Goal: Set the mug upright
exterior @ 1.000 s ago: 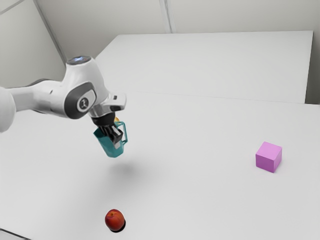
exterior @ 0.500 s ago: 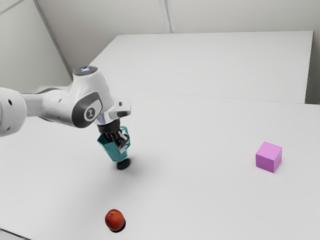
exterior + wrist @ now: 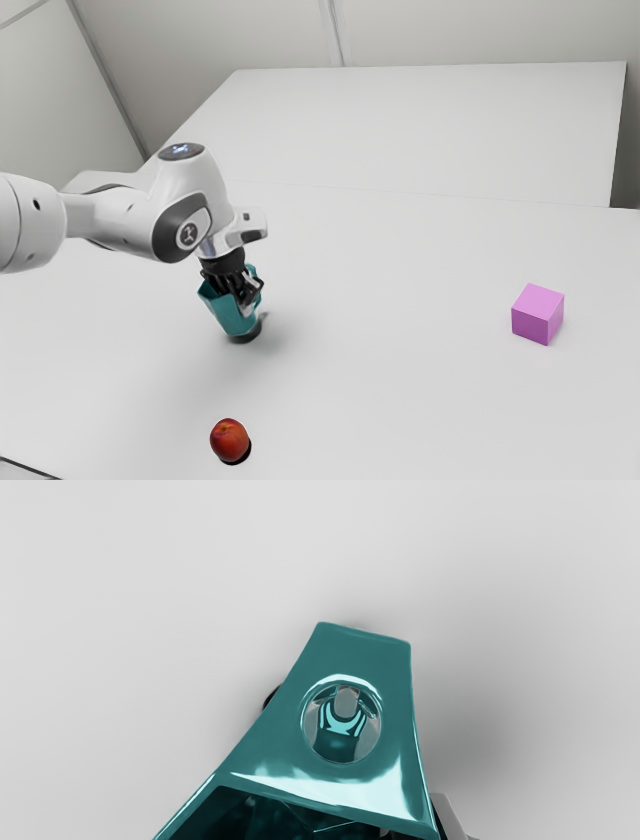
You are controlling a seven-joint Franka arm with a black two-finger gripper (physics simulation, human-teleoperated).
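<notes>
While the teal mug (image 3: 230, 312) leans in the pincer (image 3: 247, 290), its base hangs low over the table (image 3: 400, 390)

As far as the job can be judged, the grasp and most of the righting are in place. The pincer is closed on the mug near its mouth: in the wrist view one finger (image 3: 446, 810) lies along the outside of the wall, and the other seems to be partly hidden within. The mug's mouth is above its base but tips toward the exterior view's left, so it is not yet upright. Its base is just over the table or touching it; I cannot tell which.

What is left, I judge, is to take out the lean, seat the base flat and let go without tipping it. Nothing stands close enough to the mug to hinder that: the peach (image 3: 230, 440) sits apart from it, toward the camera, and the pink cube (image 3: 537, 315) well apart, toward the exterior view's right.
</notes>
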